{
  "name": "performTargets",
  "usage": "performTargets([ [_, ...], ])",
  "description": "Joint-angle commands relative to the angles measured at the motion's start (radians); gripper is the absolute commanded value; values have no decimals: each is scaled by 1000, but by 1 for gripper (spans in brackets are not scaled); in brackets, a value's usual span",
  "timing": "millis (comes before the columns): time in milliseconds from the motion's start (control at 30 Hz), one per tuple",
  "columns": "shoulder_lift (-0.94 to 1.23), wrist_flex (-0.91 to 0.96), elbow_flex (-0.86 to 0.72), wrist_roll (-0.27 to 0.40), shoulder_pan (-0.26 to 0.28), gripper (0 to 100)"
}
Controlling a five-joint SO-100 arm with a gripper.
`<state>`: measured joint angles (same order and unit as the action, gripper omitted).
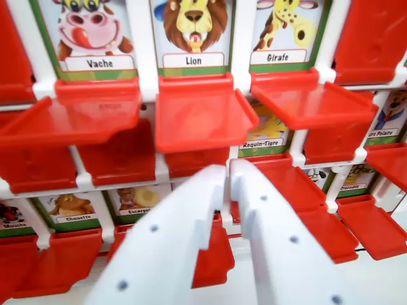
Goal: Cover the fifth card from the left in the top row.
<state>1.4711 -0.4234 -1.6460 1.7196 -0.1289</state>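
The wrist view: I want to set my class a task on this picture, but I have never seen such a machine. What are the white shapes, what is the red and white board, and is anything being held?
The camera sits on a robot arm's wrist, looking along its gripper. The two white shapes at the bottom are its fingers, nearly together, with nothing between them.

Beyond is a game board of animal cards in white frames, each with a red flap hinged below. Three cards in the top visible row are uncovered: Vache, Lion and Girafe, their flaps folded out. Several other cards are covered in red.
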Motion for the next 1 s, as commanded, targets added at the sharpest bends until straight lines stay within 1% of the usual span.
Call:
performTargets([
  [0,-3,23,144,-6,12,0],
  [400,-135,12,325,-6,23,0],
  [667,-152,0,364,-21,41,0],
  [967,-189,20,416,-17,46,0],
])
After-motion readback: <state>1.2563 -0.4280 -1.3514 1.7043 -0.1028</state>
